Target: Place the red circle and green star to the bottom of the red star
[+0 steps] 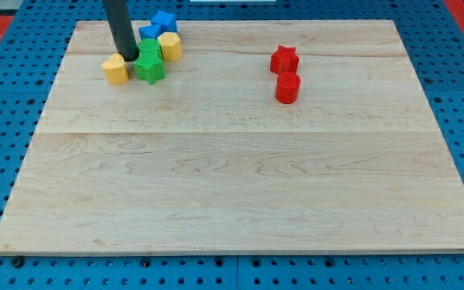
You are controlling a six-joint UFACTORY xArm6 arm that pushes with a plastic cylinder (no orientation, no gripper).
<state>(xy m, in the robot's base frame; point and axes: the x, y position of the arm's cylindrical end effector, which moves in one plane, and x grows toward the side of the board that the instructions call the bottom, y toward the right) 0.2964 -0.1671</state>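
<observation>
A: Where is my tip (pixel 129 58)?

B: Near the board's top-left corner, between a yellow block (pixel 115 69) and the green circle (pixel 150 68). It is a bare rod and holds nothing.

A: And the red star (pixel 283 59)?

B: Right of centre, near the top edge. The red circle (pixel 287 88) sits just below it, well apart from the green star.

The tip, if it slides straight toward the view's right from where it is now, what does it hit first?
Most likely the green circle: my tip sits just off its left side, between it and the yellow block. Depth is hard to judge, so it may already be touching.
</observation>
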